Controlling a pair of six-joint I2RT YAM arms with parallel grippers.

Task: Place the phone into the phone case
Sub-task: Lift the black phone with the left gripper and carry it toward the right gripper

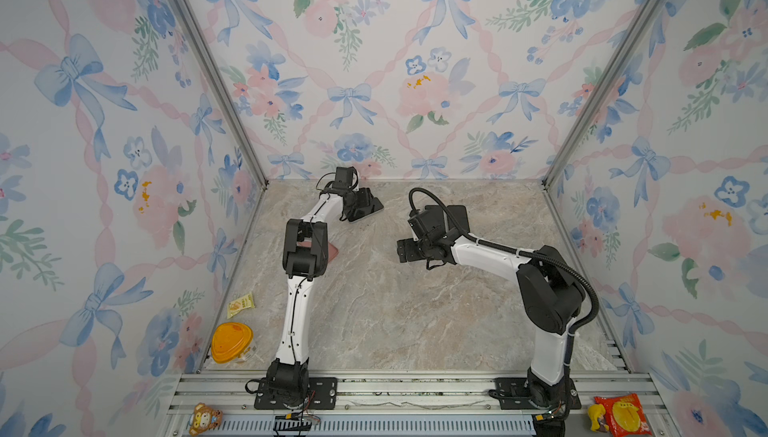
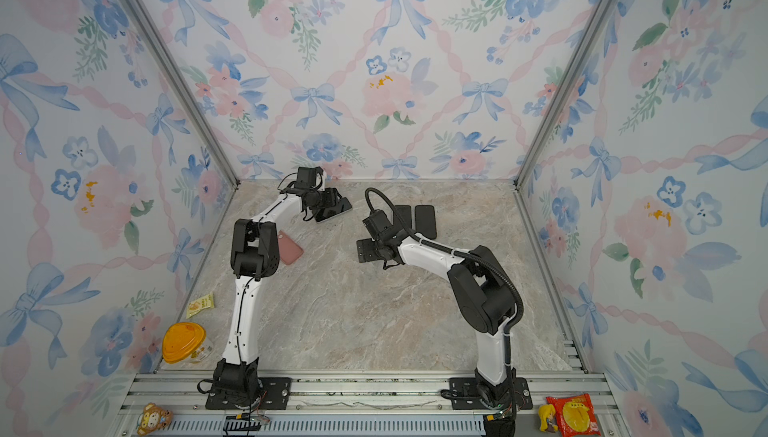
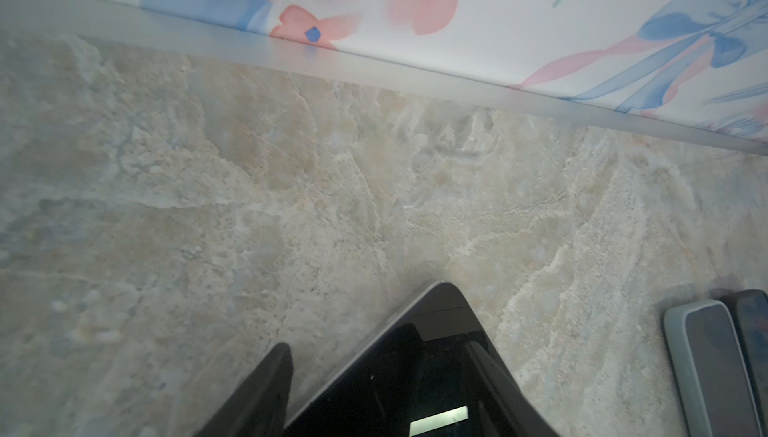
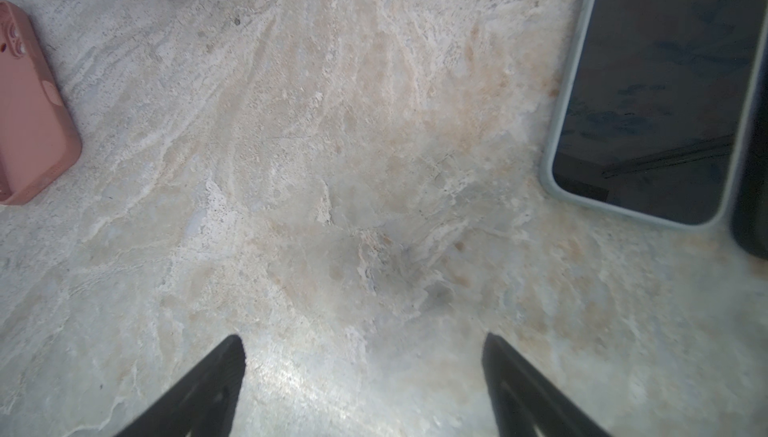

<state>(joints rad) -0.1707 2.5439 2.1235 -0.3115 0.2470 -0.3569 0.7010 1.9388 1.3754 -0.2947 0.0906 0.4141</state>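
The marble tabletop (image 1: 395,310) sat boxed in by floral wallpaper (image 1: 374,81). On it lay the pink phone case (image 2: 289,251), partly hidden by the elbow of the left arm (image 2: 253,248). Beyond the case, farther back, the phone (image 3: 440,318) lay between the parted jaws of the left gripper (image 3: 376,349), marble showing beside one finger. Right of the case, the right gripper (image 4: 363,339) hung spread wide, holding nothing.

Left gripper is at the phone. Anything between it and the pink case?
Nothing visible lies on the table between the phone and the pink case. The left arm's own elbow hangs over part of the case in both top views.
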